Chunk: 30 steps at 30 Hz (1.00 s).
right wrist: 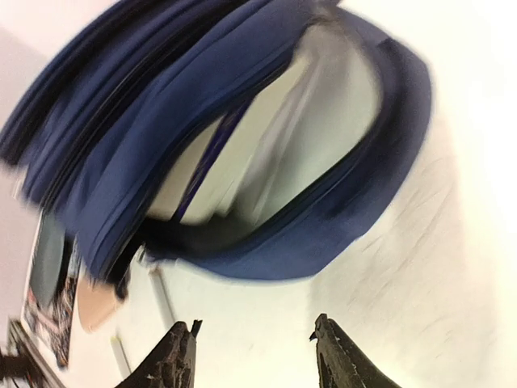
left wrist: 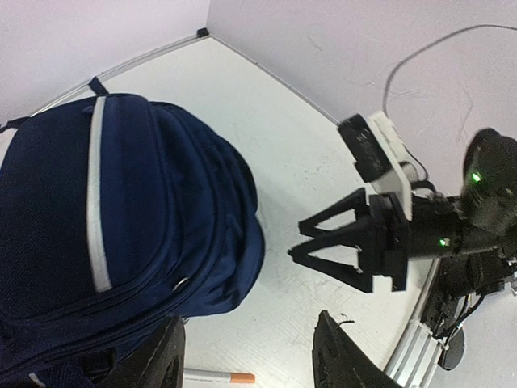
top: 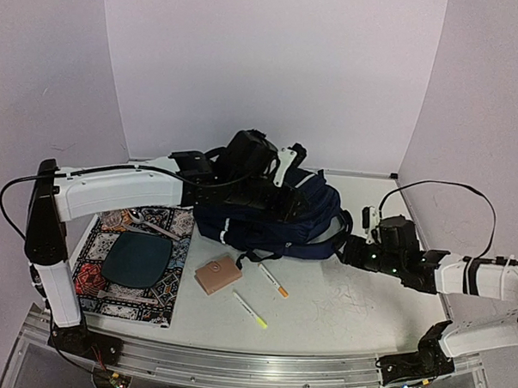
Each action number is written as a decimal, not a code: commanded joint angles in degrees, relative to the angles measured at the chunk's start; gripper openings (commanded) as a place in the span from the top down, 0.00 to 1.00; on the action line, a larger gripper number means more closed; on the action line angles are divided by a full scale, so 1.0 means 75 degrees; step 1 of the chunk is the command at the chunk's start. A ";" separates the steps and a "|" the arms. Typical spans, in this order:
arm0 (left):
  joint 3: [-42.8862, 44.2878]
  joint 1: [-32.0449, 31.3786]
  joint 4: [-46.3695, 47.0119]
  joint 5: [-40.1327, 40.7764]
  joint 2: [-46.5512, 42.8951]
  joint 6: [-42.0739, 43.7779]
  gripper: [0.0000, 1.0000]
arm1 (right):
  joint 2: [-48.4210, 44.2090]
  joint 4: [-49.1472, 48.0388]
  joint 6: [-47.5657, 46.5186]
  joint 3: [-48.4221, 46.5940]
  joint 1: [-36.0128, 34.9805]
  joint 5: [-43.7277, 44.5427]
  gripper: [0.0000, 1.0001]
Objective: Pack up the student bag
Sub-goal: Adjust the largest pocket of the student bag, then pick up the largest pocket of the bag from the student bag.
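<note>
The student bag is a navy backpack with pale grey stripes, lying on its side at the middle of the table. My left gripper hovers above the bag's right end, open, with the orange-tipped pen on the table showing between its fingers. The bag fills the left of that view. My right gripper sits low on the table just right of the bag, apart from it and open. In the blurred right wrist view the gripper faces the bag's gaping mouth, whose inside looks pale.
In front of the bag lie a tan pouch, an orange-tipped pen and a yellow-tipped pen. A patterned mat at the left carries a dark plate and a spoon. Purple walls close in behind and at both sides.
</note>
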<state>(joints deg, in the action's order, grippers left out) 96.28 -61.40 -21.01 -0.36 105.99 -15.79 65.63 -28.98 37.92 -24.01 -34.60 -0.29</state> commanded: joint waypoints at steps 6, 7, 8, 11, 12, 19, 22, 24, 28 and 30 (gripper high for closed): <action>-0.2080 0.0903 0.0332 -0.0191 -0.0660 -0.0980 0.36 | 0.1610 -0.1378 -0.0236 -0.0460 -0.2051 0.1680 0.48; -0.2229 0.0918 0.0373 -0.0190 -0.0675 -0.1009 0.36 | 0.1862 -0.1515 -0.0247 -0.0638 -0.2171 0.1864 0.48; -0.2310 0.0921 0.0396 -0.0155 -0.0672 -0.1036 0.35 | 0.2184 -0.1571 -0.0243 -0.0837 -0.2280 0.2068 0.48; -0.2572 0.0988 0.0400 0.0242 -0.0678 -0.1344 0.32 | 0.3036 -0.1773 -0.0337 -0.1434 -0.2539 0.2554 0.47; -0.2636 0.1029 0.0400 0.0372 -0.0673 -0.1483 0.31 | 0.3264 -0.1798 -0.0383 -0.1677 -0.2619 0.2749 0.47; -0.2903 0.1221 0.0401 0.1074 -0.0228 -0.2147 0.26 | 0.4683 -0.1739 -0.0302 -0.2924 -0.2870 0.3604 0.42; -0.2801 0.1226 0.0399 0.1110 0.0089 -0.2187 0.26 | 0.5134 -0.1218 -0.0026 -0.3425 -0.2960 0.4184 0.42; -0.2727 0.1225 0.0399 0.1133 0.0287 -0.2166 0.26 | 0.5336 -0.0850 0.0285 -0.3654 -0.3001 0.4639 0.43; -0.2599 0.1225 0.0393 0.1245 0.0592 -0.2070 0.26 | 0.5674 -0.0283 0.0685 -0.3927 -0.3016 0.5287 0.50; -0.2521 0.1224 0.0377 0.1297 0.0743 -0.2008 0.26 | 0.5792 -0.0134 0.0736 -0.3996 -0.3010 0.5399 0.55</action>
<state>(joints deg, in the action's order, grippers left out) 74.65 -52.18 -19.02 7.41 109.95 -31.08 106.90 -35.60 40.35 -51.26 -57.46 34.28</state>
